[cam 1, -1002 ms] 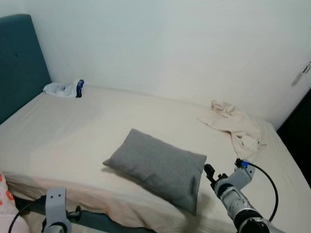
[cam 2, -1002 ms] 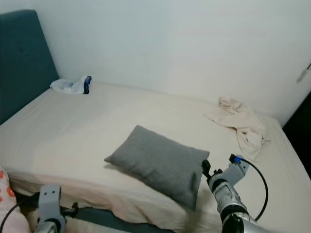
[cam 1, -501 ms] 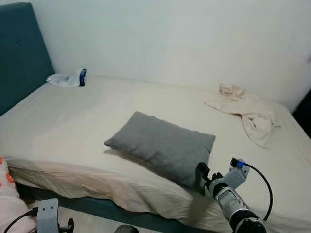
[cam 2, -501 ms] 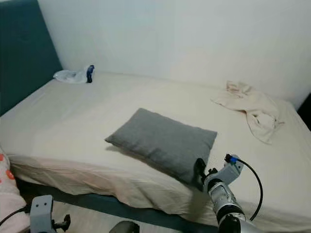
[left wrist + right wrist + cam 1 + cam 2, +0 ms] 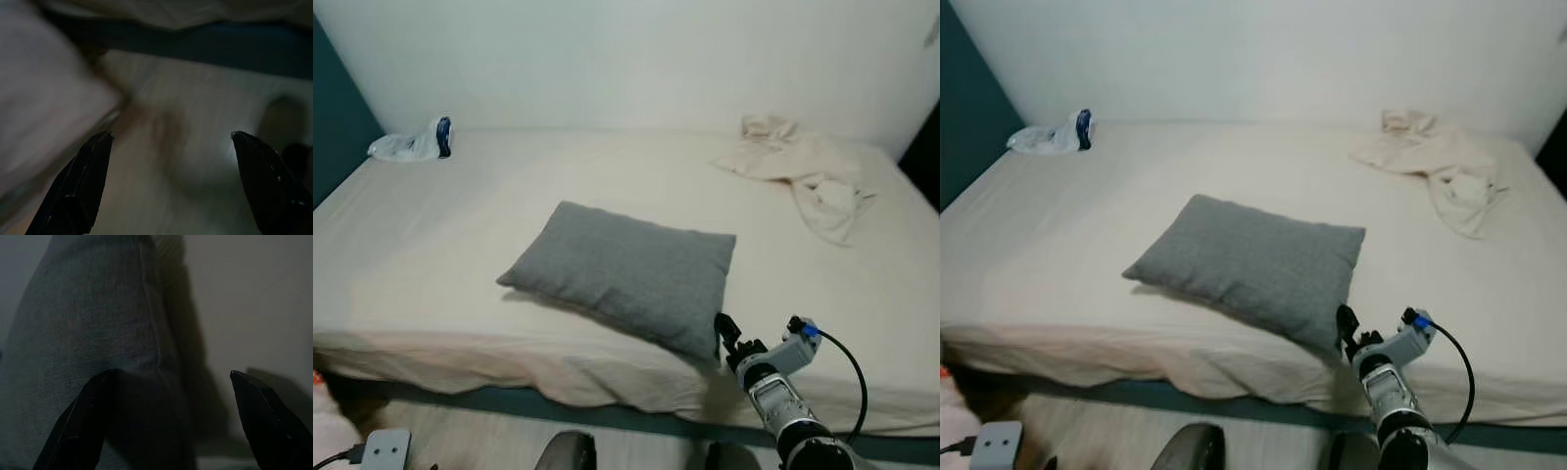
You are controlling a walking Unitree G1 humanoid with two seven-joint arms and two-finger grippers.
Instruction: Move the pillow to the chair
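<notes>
cream sheets cover the bed [image 5: 431, 255] before you, and the grey pillow [image 5: 622, 271] lies flat near its front edge, with a crumpled cloth [image 5: 808, 171] well apart at the far corner. your right pincer [image 5: 1344, 328] is spread wide just at the pillow's near right corner, one finger [image 5: 85, 426] against the fabric; the left pincer [image 5: 171, 181], also spread, hangs idle over the floor. the pillow looks soft and light and will likely sag, so pinch a good fold at that corner seam.
</notes>
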